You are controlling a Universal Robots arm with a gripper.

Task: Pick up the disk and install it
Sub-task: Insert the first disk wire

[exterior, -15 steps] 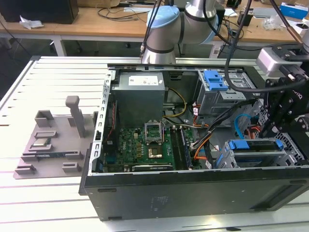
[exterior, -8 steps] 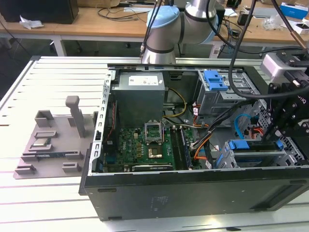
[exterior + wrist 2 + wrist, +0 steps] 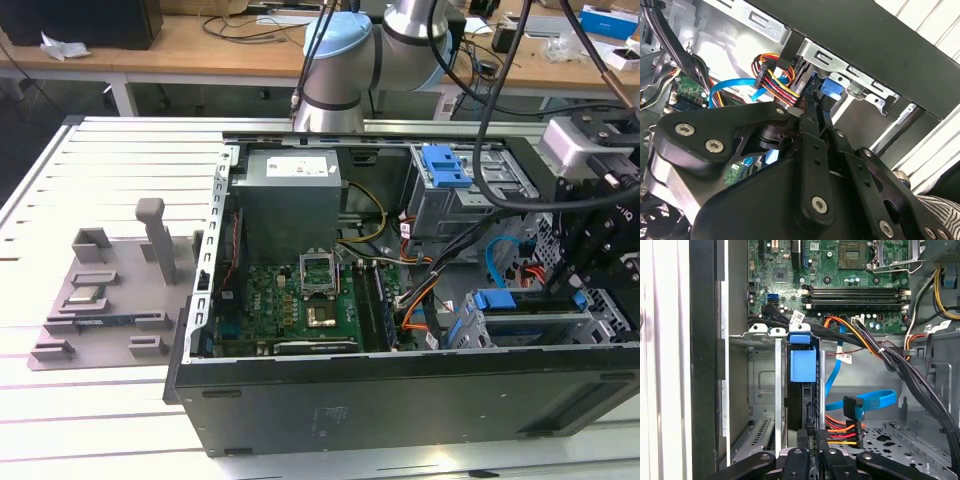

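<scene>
Disk (image 3: 801, 390) stands on edge in the bay (image 3: 760, 390) at centre of the first wrist view, its blue rail up, the gripper (image 3: 812, 452) clamped on its near edge at bottom centre. You should keep it square to the bay walls. Cables (image 3: 875, 347) crowd the right; room is tight.

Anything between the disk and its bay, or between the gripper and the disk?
Nothing visible. The disk already stands on edge in the bay slot, the gripper right at its end. The blue cable lies beside the bay, apart.
</scene>
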